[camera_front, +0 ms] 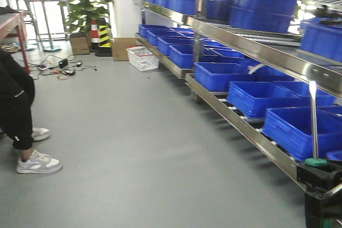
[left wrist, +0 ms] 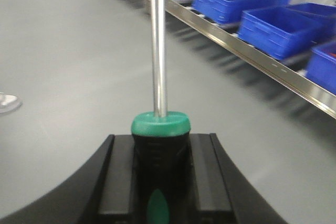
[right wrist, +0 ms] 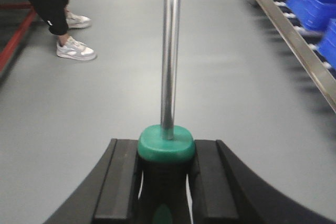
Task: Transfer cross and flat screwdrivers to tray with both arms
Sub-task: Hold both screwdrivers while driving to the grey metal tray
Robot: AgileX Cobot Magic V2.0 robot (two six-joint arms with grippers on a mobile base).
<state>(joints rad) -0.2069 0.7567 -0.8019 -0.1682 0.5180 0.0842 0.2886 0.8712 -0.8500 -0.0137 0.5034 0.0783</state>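
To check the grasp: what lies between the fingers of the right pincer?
A screwdriver's handle, black with a green cap, fills the gap between the fingers of the right pincer; the right wrist view shows it.

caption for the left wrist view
Left gripper clamps a screwdriver by its black-and-green handle, shaft out over grey floor beside racked blue bins.

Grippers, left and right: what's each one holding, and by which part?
Left gripper holds one screwdriver by its handle; right gripper holds the other screwdriver likewise.
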